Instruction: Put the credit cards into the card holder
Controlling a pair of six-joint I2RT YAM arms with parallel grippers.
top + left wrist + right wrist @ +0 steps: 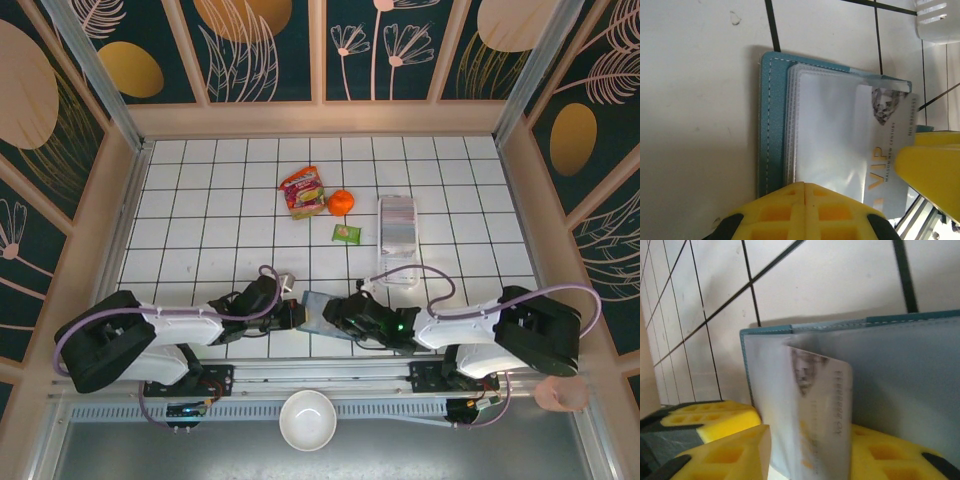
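Note:
The card holder (312, 312) lies open on the tiles near the front edge, between both grippers. In the left wrist view it is a teal case (771, 125) with clear sleeves (825, 135). A silver credit card (890, 150) marked VIP sits partly inside a sleeve. My left gripper (805, 184) is shut, its tips over the sleeves' near edge, with nothing seen between the fingers. In the right wrist view the card (822, 410) stands between the parted yellow fingers (735, 452) of my right gripper (810, 440), which is open. The right gripper's finger (932, 172) shows beside the card.
Farther back lie a red snack packet (303, 192), an orange (341, 203), a small green packet (346, 234) and a long clear plastic tray (397, 228). A white bowl (307, 420) and a pale cup (560, 393) sit below the table's front rail.

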